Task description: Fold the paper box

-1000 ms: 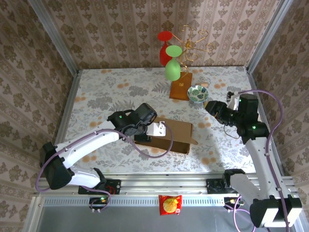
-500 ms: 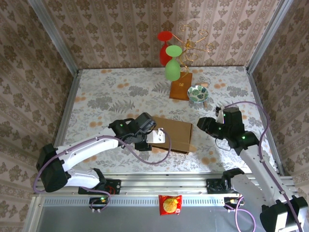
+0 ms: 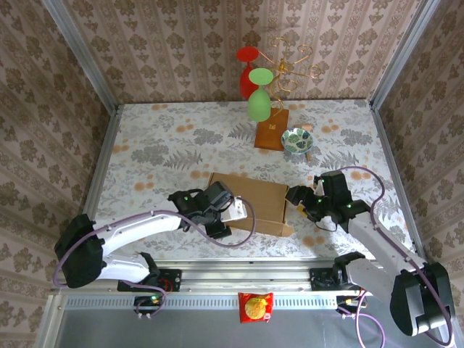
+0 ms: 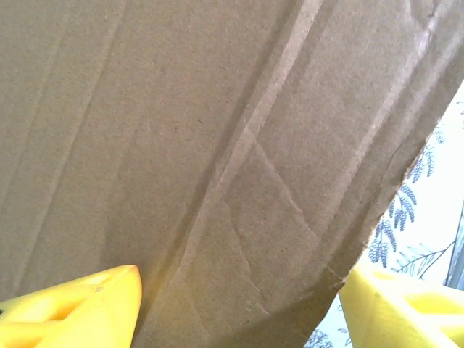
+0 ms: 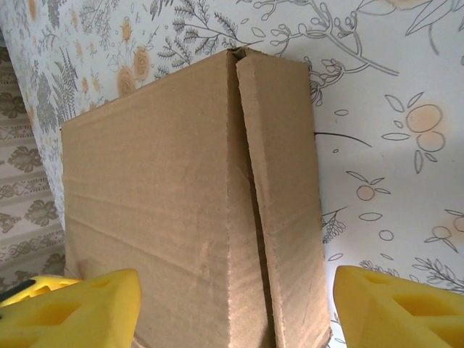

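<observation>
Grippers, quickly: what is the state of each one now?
Left gripper: open, astride a panel of the paper box.
Right gripper: open, astride the paper box, not gripping it.

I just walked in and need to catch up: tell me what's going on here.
Two robot arms are folding the paper box near the front of the table. The left end effector sits at its left end and the right end effector at its right end, both open and straddling the cardboard. The box looks partly formed.
</observation>
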Tool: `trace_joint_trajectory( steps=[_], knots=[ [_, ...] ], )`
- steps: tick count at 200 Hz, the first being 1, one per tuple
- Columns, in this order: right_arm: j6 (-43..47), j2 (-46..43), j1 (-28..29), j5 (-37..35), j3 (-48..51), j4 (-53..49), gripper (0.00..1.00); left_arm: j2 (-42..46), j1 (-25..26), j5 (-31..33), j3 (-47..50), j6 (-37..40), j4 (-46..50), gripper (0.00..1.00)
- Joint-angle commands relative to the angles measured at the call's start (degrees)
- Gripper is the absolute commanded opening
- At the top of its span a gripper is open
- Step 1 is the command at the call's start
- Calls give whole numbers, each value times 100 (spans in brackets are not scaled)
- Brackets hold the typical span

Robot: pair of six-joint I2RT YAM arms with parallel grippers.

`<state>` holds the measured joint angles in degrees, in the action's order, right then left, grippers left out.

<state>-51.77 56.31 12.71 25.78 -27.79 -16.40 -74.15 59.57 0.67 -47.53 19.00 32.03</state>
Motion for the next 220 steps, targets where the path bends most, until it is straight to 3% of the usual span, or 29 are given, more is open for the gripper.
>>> trace_joint_trajectory(
  steps=[1, 27, 82, 112, 145, 170, 188, 204, 220],
  knots=[
    [-222, 70, 45, 204, 108, 417, 74, -13, 140, -46, 140, -473, -324, 73],
    [-330, 241, 43, 347, 319, 779, 75, -272, 412, 473, 35, -630, -303, 73],
    [-301, 684, 44, 396, 292, 879, 76, -843, 705, 803, -213, -1395, -569, 74],
    [-235, 1093, 44, 436, 232, 1119, 76, -354, 714, 661, -49, -1878, -929, 77],
    [-39, 1504, 33, 428, 44, 1125, 76, 826, 594, 269, -46, -2584, -993, 81],
    [153, 1691, 17, 342, -142, 1017, 75, 1753, -445, -402, 13, -3371, -769, 74],
    [251, 1856, 21, 332, -230, 1034, 73, 2189, -1693, -1057, 235, -3710, -693, 66],
    [340, 2039, 10, 340, -325, 1012, 71, 2074, -2768, -1827, 438, -3794, -747, 62],
    [407, 2191, -12, 363, -381, 1034, 67, 1616, -3456, -2385, 531, -3798, -934, 60]
  ],
)
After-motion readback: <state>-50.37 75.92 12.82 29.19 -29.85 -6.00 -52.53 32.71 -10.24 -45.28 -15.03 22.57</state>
